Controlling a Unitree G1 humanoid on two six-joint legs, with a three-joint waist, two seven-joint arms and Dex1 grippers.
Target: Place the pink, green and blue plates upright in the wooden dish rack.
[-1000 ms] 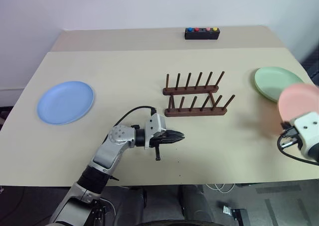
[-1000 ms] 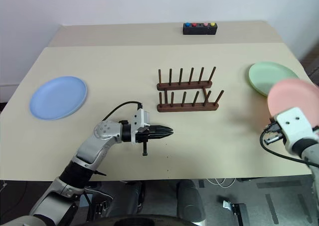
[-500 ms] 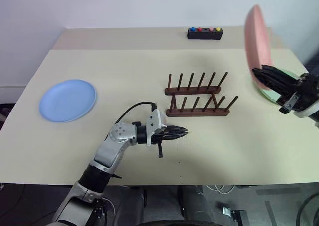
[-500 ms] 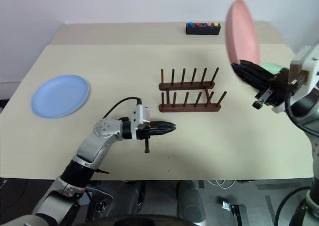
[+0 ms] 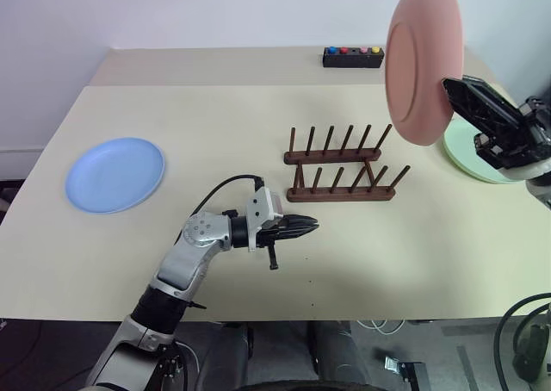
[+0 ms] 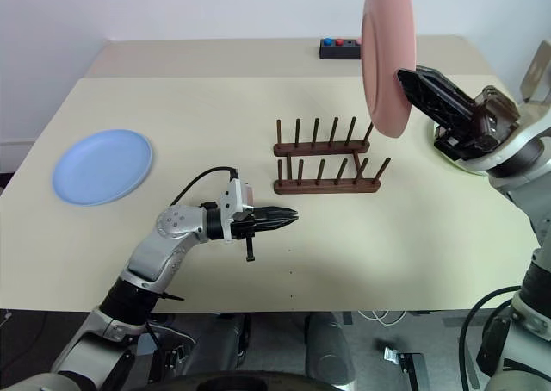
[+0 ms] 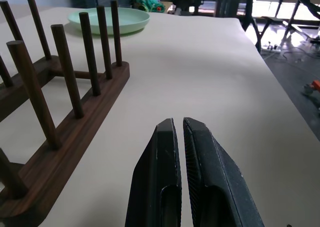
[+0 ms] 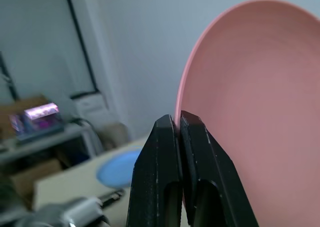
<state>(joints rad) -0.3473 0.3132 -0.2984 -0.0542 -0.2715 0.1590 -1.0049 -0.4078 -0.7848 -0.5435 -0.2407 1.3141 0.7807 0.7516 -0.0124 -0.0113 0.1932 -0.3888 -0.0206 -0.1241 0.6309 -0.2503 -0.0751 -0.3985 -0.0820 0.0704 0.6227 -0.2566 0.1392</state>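
Observation:
My right gripper [image 5: 449, 88] is shut on the rim of the pink plate [image 5: 420, 59], which stands upright in the air above and to the right of the wooden dish rack [image 5: 340, 171]. The pink plate [image 8: 250, 112] also shows in the right wrist view. The green plate [image 5: 475, 154] lies flat at the table's right, partly hidden behind my right hand. The blue plate [image 5: 114, 174] lies flat at the left. My left gripper [image 5: 314, 226] is shut on nothing, held low over the table just in front of the rack [image 7: 60, 137], pointing right.
A small black box with coloured buttons [image 5: 352, 57] sits at the table's far edge behind the rack. The table [image 5: 215, 115] has bare surface between the blue plate and the rack and along its front.
My right gripper has lifted the pink plate up and to the left, turning it from nearly flat to upright near the rack. The left gripper has stayed put.

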